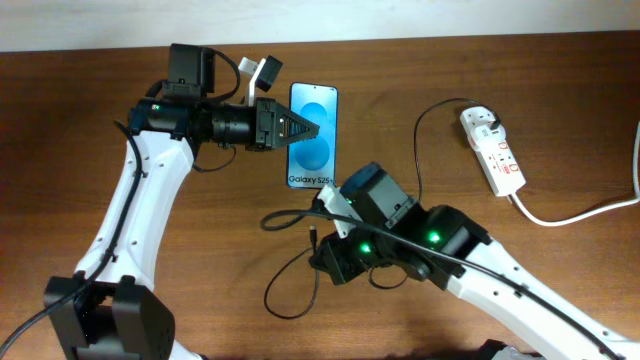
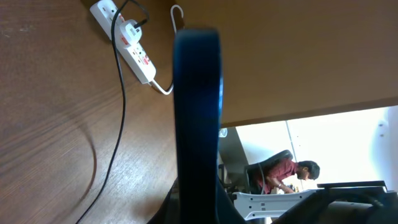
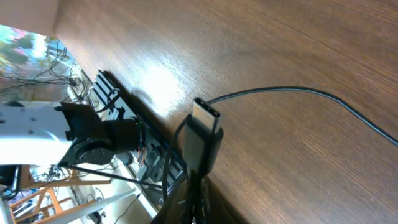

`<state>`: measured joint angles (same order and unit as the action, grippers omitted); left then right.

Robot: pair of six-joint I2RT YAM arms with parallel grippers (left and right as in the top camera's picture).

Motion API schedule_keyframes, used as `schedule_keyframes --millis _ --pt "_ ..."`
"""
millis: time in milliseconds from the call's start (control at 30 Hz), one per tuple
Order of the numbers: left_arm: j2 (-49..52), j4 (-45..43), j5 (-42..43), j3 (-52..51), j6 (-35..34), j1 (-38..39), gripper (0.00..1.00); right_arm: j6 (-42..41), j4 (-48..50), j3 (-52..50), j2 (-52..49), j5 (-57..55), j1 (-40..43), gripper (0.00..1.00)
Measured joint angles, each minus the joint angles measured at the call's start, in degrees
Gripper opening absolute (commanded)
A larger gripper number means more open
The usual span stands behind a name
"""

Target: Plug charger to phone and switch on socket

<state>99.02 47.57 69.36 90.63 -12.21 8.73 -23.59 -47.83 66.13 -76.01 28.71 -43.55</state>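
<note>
While the phone [image 1: 313, 135] faces screen-up toward the far side of the wooden surface [image 1: 560, 80], the left fingers [image 1: 300, 127] are clamped on its left long edge; the left wrist view shows it edge-on between them. The right fingers [image 3: 186, 200] are closed on the small plug tip of the charger [image 3: 205, 124], held near the phone's lower end, not inserted. Its black cable loops across to the socket [image 1: 493, 150] at the right, where the adapter is seated. Switch position cannot be made out.
</note>
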Motion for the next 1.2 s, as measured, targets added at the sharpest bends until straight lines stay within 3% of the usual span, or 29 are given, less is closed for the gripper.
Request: schedule_keyframes --millis 633,933,1200 --pt "0.0 2.1 0.0 0.0 2.4 0.2 0.0 -2.1 4.8 3.5 -0.6 -4.6 2.8 0.04" --pt "0.0 3.2 -0.2 0.0 6.5 0.2 0.0 -2.2 5.2 3.5 -3.0 4.1 3.8 0.04" --pt "0.0 3.2 0.1 0.0 6.7 0.2 0.0 -2.2 4.8 3.5 -3.0 5.0 3.8 0.04"
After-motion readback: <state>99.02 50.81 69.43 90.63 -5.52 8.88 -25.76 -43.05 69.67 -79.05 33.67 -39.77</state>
